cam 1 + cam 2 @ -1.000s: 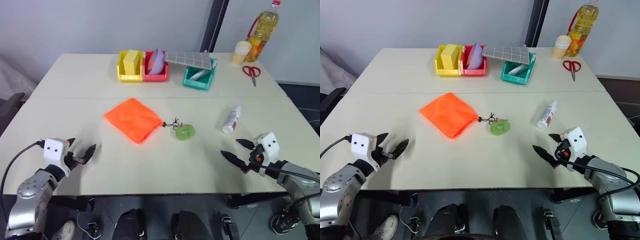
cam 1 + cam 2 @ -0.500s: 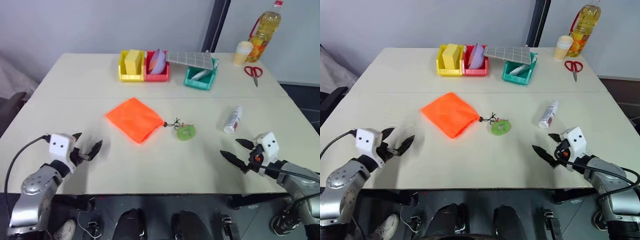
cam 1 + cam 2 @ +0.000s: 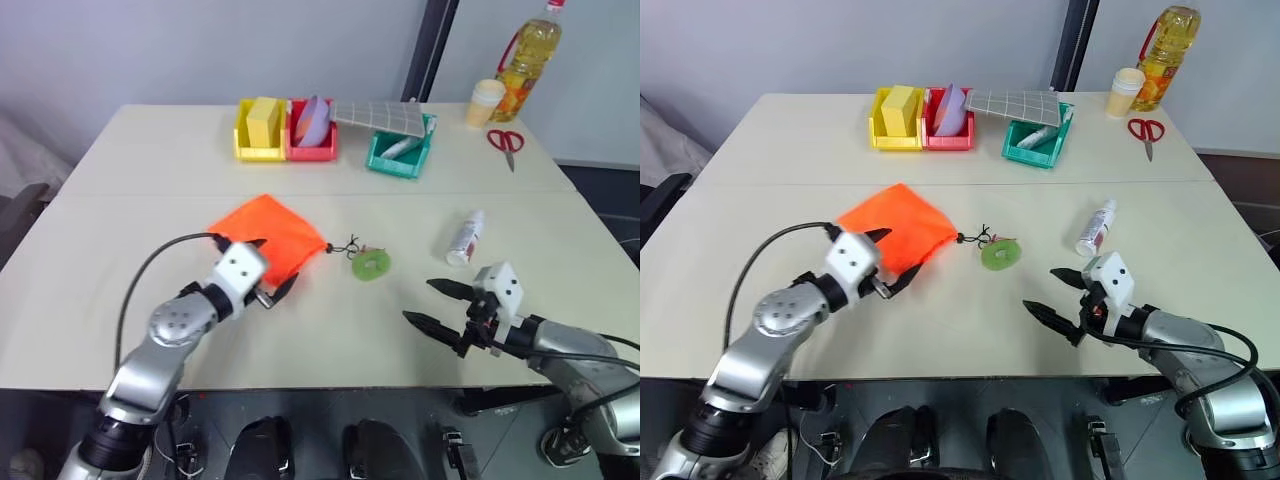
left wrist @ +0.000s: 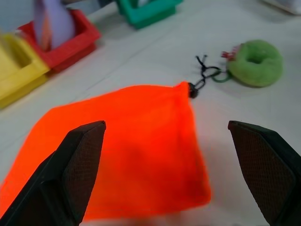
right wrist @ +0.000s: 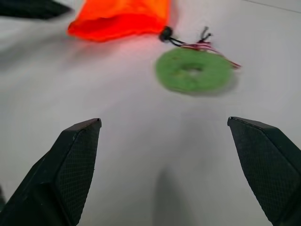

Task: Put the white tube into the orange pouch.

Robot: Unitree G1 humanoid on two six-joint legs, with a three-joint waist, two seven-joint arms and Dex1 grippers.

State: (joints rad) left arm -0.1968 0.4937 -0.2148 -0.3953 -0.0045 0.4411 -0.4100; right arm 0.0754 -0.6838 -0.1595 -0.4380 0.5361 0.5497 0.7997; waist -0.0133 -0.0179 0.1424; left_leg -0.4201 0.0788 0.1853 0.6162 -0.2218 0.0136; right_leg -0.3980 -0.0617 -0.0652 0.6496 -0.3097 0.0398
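Left gripper over orange pouch; jaws apart.

Bare counter lay open between both pincers; the green ring tag sat between the orange pouch and the white tube.

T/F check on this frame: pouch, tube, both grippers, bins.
1. The white tube is inside the orange pouch. False: it lies on the table, apart from the pouch.
2. The left gripper is open at the pouch. True.
3. The right gripper holds the tube. False: open and empty.
4. The green ring tag lies beside the pouch. True.
5. The scissors sit in the yellow bin. False: on the table.
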